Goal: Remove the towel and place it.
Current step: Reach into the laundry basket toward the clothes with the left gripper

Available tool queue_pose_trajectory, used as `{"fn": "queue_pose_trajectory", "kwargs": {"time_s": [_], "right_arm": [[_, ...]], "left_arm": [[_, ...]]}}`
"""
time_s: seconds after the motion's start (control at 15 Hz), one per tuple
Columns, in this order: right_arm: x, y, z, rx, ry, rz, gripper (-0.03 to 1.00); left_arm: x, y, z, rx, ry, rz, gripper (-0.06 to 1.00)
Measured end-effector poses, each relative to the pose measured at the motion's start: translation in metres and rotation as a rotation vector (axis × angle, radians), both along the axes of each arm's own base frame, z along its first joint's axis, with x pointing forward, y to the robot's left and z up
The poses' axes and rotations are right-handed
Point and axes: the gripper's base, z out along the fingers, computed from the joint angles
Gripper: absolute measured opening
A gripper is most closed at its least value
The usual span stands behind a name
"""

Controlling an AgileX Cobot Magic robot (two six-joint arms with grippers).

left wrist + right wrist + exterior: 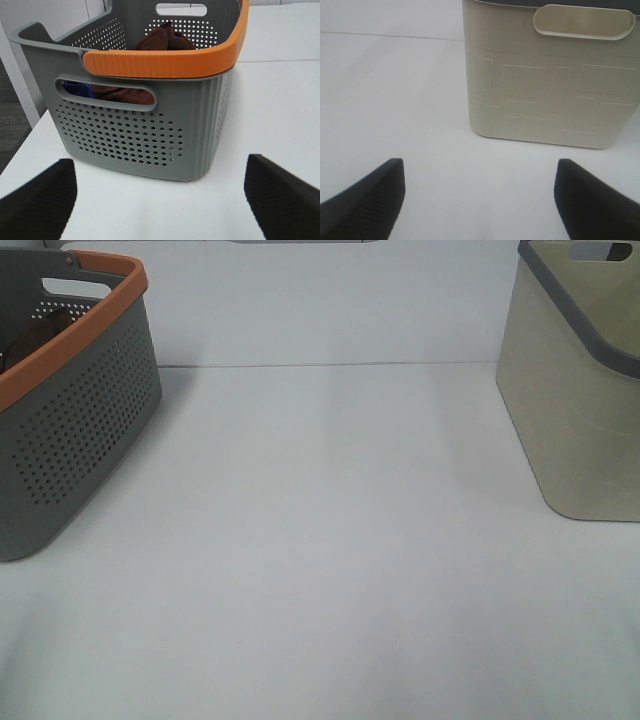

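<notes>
Fingers (40, 200) of left gripper (160, 200) and right gripper (480, 200) stand apart, empty. The towel (160, 40), bunched in the basket (150, 135), looks soft, light; pinch its raised fold.

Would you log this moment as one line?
towel: in basket | left gripper: open, facing basket | right gripper: open, facing bin
</notes>
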Motion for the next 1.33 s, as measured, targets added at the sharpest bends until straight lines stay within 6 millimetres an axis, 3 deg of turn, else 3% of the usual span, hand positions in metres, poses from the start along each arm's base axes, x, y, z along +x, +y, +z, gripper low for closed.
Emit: {"fn": "queue_pose_trajectory", "kwargs": {"time_s": [0.8,0.87,1.0,1.2,1.33], "right_arm": [[0.000,0.000,0.000,0.001,0.041,-0.005,0.81],[0.000,0.000,0.001,0.028,0.085,-0.008,0.81],[-0.002,0.002,0.009,0.055,0.094,0.001,0.81],[-0.023,0.003,0.094,0.049,-0.102,0.018,0.81],[-0.052,0.006,0.140,0.033,-0.138,0.037,0.81]], "left_arm": [[0.000,0.000,0.002,0.000,-0.004,0.000,0.86],[-0.005,-0.001,0.040,0.001,-0.110,-0.001,0.86],[-0.016,-0.002,0.078,0.002,-0.177,-0.004,0.86],[-0.052,-0.005,0.138,0.002,-0.192,-0.011,0.86],[-0.075,-0.008,0.152,-0.003,-0.092,-0.016,0.86]]}}
